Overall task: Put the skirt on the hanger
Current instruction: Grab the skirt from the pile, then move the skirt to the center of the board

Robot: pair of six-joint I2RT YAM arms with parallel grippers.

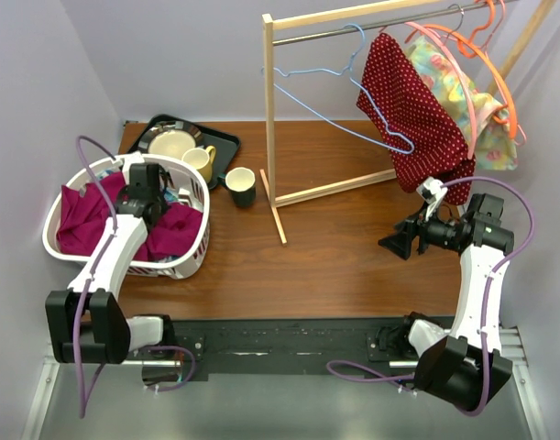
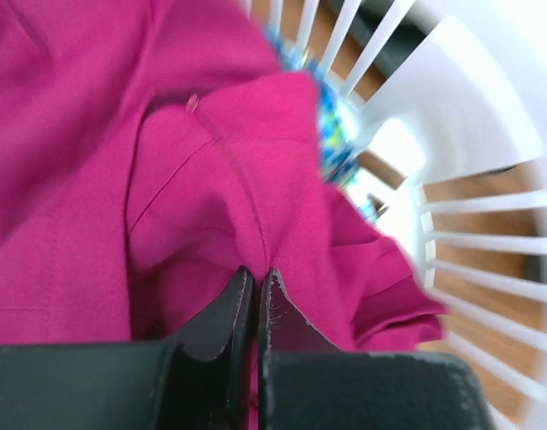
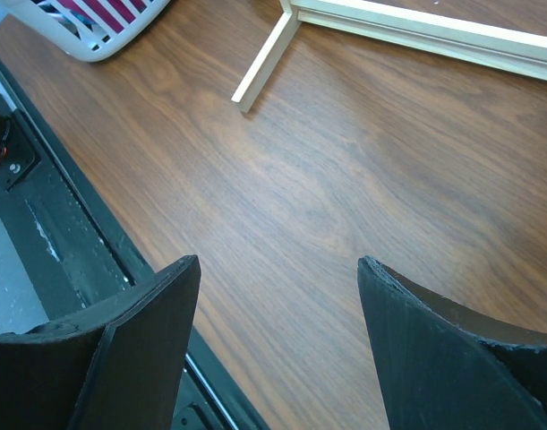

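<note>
Nearest the lens in the left wrist view, the left end effector [image 2: 257, 276] has its jaws pressed together on a raised fold of the magenta skirt [image 2: 94, 179], a sliver of cloth showing between them; the right end effector [image 3: 277, 262] stands wide open and empty over bare wood near the right edge. By size: one tabletop [image 1: 334, 266]; one wooden clothes rack [image 1: 270, 110] toward the far right corner; one white laundry basket [image 1: 49, 229] at the left edge, holding the skirt in a crumpled heap beside a scrap of blue patterned cloth [image 2: 337, 134]; two hung garments, a red dotted one [image 1: 412, 110] and a floral one [image 1: 495, 147]; one dark tray [image 1: 226, 147] in the far left corner; at least three hangers, a blue wire hanger [image 1: 325, 75] that looks bare, a pink one [image 1: 473, 110] and an orange one [image 1: 495, 73], any further hooks too tangled to count; one plate [image 1: 172, 144]; two mugs, one yellow [image 1: 199, 160] and one dark [image 1: 240, 186]. The skirt looks light, limp and shapeless, likely to sag and drag over the basket rim; a stitched seam or the waistband would probably hold better than a mid-panel pinch.
</note>
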